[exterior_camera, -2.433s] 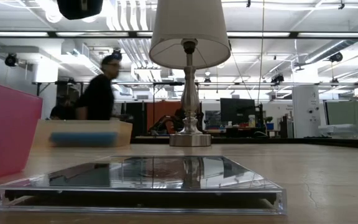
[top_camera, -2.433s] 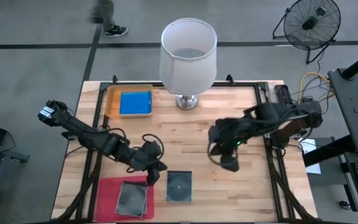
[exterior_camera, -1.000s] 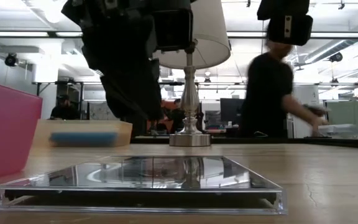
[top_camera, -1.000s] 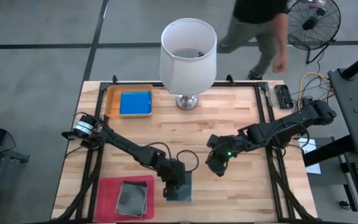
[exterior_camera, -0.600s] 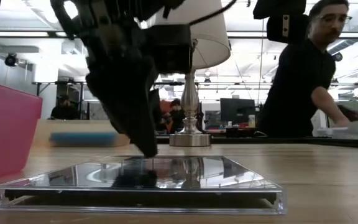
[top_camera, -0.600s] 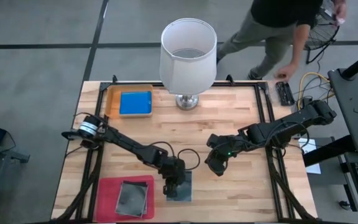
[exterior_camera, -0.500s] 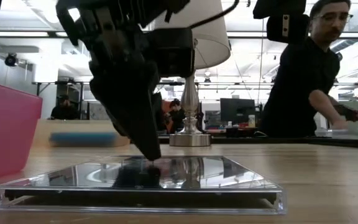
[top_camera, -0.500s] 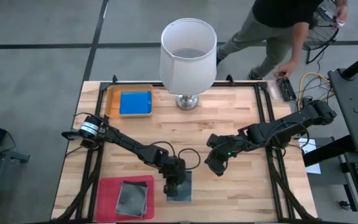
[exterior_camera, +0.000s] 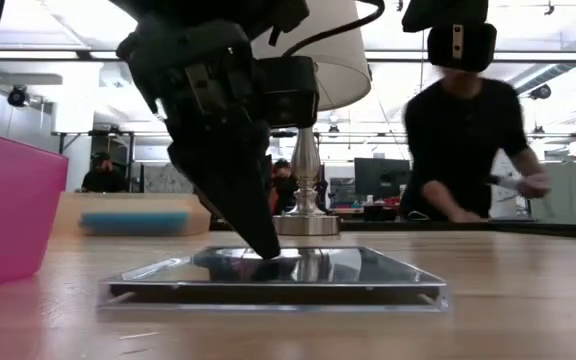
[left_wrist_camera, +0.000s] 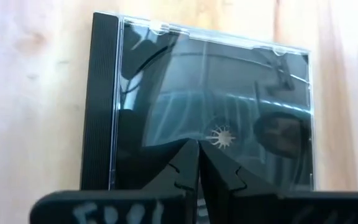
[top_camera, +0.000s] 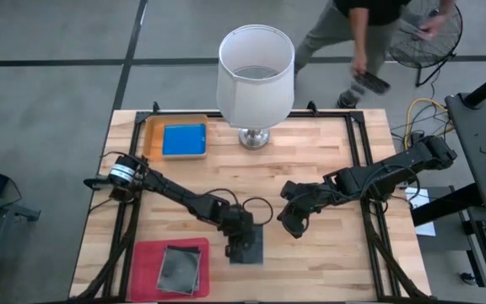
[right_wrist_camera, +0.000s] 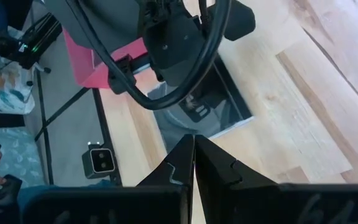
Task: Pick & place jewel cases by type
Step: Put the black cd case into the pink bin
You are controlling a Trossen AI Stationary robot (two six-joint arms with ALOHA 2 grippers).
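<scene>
Low view – closed left claw (exterior_camera: 266, 250) tip touches grey jewel case (exterior_camera: 298, 268) lid – hidden overhead

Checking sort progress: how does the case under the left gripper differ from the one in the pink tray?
The loose jewel case lies on bare wood with the shut left gripper pressing its lid; the trayed jewel case sits untouched inside the pink tray, slightly skewed. Both are dark transparent disc cases, lying flat.

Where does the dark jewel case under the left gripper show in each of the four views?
High view: dark case low centre, beside the pink tray.
Low view: centre foreground.
Left wrist view: large in the centre.
Right wrist view: centre, part hidden.
Shared landmark: left gripper, jaws shut, tip on the case.
</scene>
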